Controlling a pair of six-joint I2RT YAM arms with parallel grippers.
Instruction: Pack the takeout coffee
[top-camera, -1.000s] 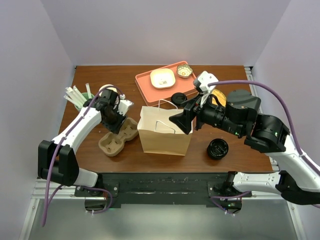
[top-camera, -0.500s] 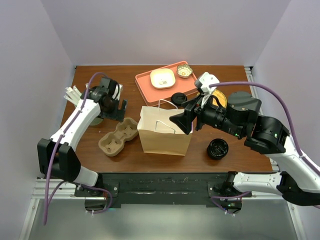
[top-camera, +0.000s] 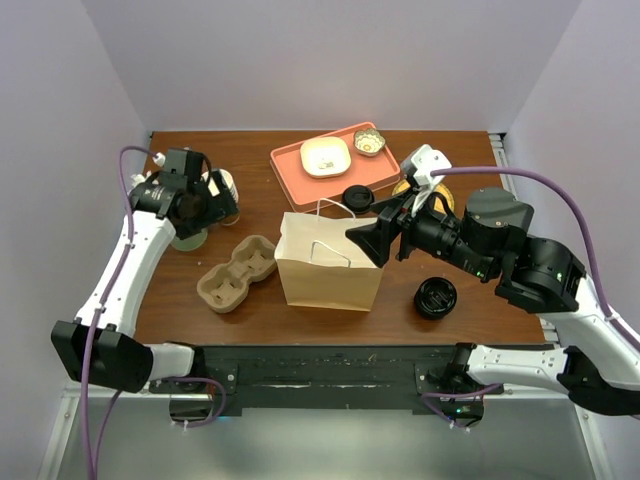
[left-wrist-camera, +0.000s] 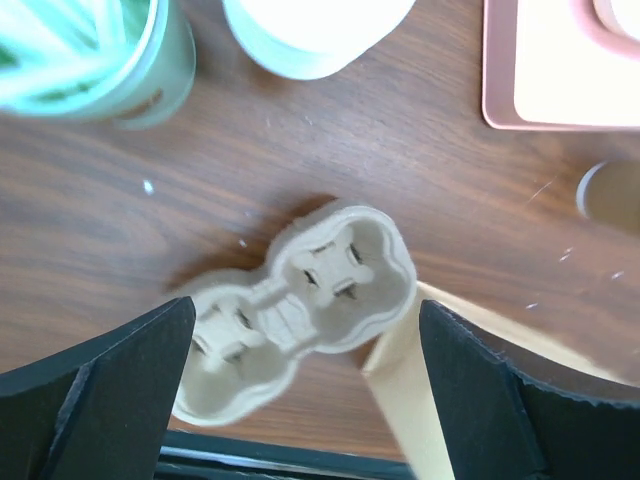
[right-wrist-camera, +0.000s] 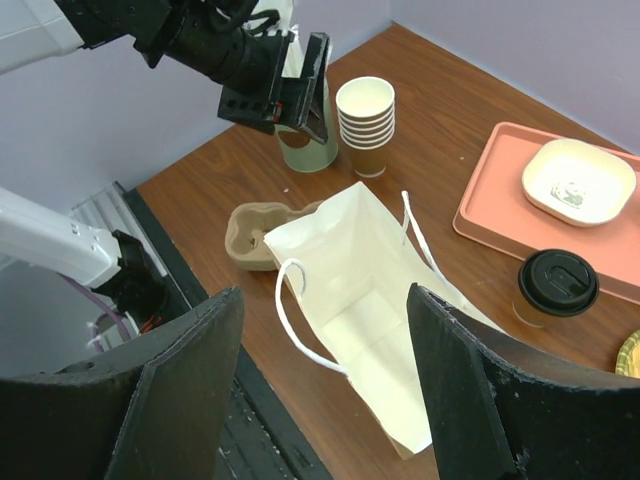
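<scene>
My left pincer (left-wrist-camera: 305, 312) is wide and empty near the cup tray (left-wrist-camera: 345, 265), my right pincer (right-wrist-camera: 325, 300) wide and empty over the bag (right-wrist-camera: 345, 225) by the coffee (right-wrist-camera: 557, 285)

A brown wooden table (top-camera: 470, 150) stands in a plain alcove. Pale lilac walls close it in: a back wall (top-camera: 330, 60) behind its far edge, and a left wall (top-camera: 60, 200) and a right wall (top-camera: 590, 130) along its sides. A black strip (top-camera: 330, 358) runs along its near edge. The light is soft and even.
</scene>
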